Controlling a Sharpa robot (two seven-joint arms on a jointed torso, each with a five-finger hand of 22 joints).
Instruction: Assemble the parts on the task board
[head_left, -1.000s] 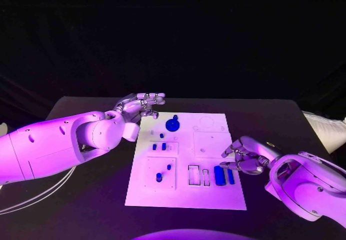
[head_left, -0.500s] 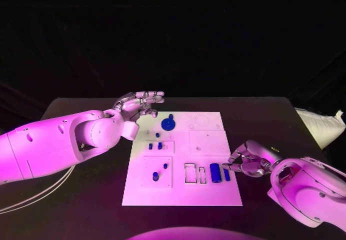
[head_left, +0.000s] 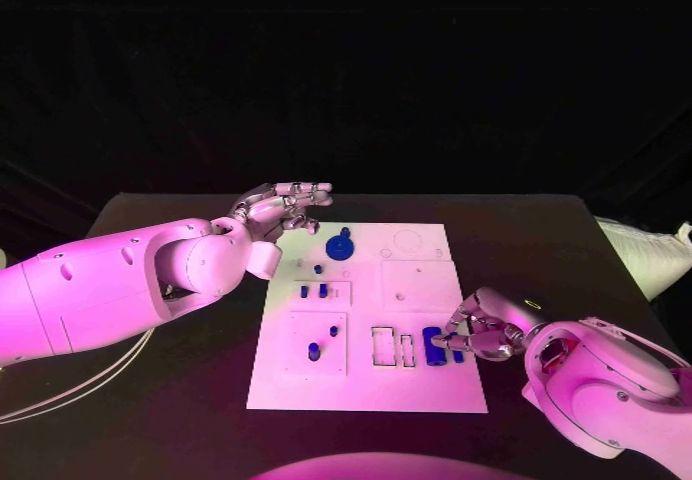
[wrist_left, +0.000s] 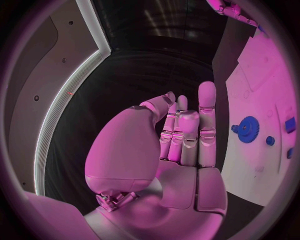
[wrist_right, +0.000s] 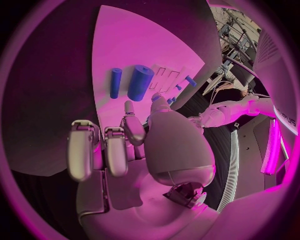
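The white task board (head_left: 418, 385) lies mid-table. On it are a blue gear (head_left: 340, 247), several small blue pegs such as one (head_left: 313, 351) in the near-left block, a thick blue cylinder (head_left: 433, 346) and a thin blue bar (head_left: 456, 350). My right hand (head_left: 479, 328) sits at the board's right edge, its fingers curled in right beside the thin bar and holding nothing. In the right wrist view the cylinder (wrist_right: 140, 82) and bar (wrist_right: 115, 83) lie just beyond the right hand (wrist_right: 125, 145). My left hand (head_left: 283, 208) hovers off the board's far-left corner, fingers stretched out, holding nothing. The gear (wrist_left: 248, 129) lies beside the left hand (wrist_left: 178, 140).
Two rectangular slots (head_left: 395, 346) sit left of the thick cylinder. Bare black table (head_left: 562, 250) surrounds the board. White cables (head_left: 72, 395) run along the near left. A pale bundle (head_left: 649, 255) lies at the table's right edge.
My right hand has edged in toward the thin blue bar and the thick cylinder. The left hand has stayed put. The camera view has shifted a little.
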